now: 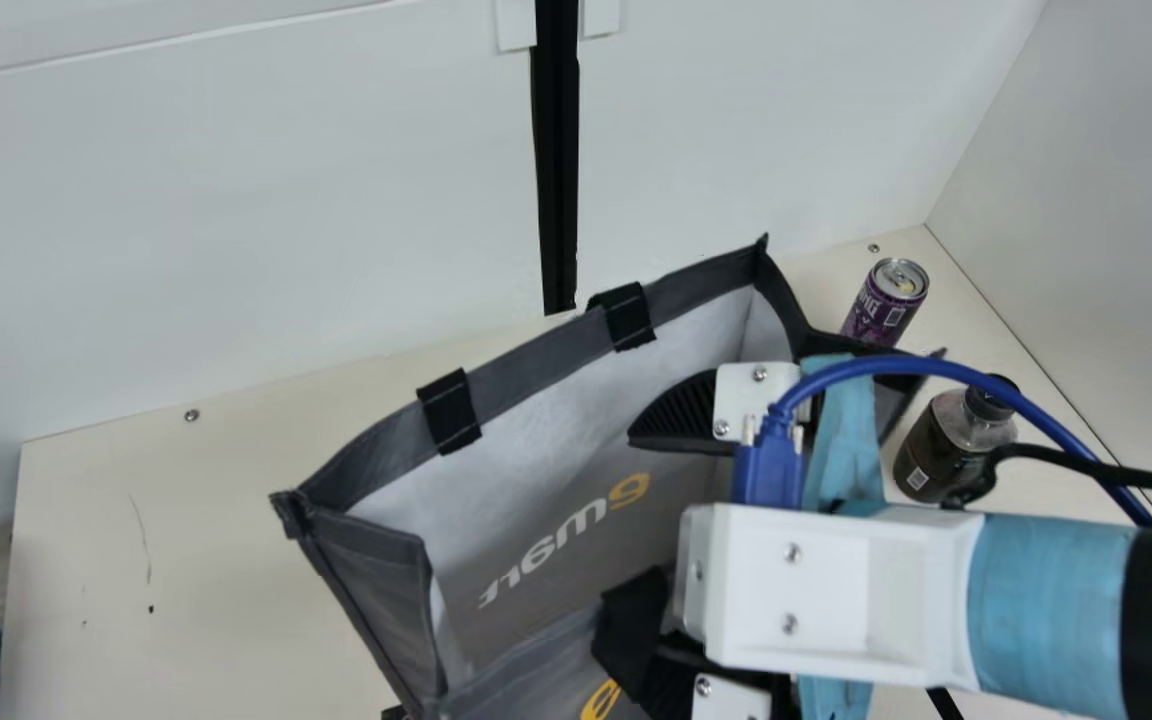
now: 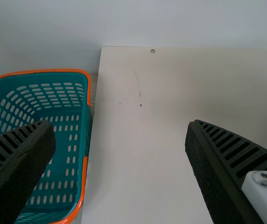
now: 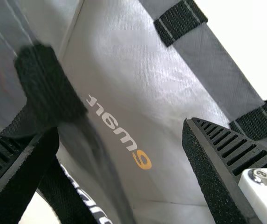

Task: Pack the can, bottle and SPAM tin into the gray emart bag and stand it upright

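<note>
We're holding the right gripper over the open mouth of the gray emart bag, fingers spread wide, nothing between them but air, bag interior and the near rim with its black handle. One finger is reaching over the silvery lining, the other is sitting by the near rim, next to a black webbing handle; can't tell if they're touching. Bag is standing on the cream table, mouth gaping. The purple metal can is standing upright on the table, outside the bag, near its far right corner. The dark bottle with a black cap is standing nearer, by the bag's right side. We're hanging the left gripper over the table, fingers wide apart and empty, near the teal perforated plastic basket with an orange rim.
</note>
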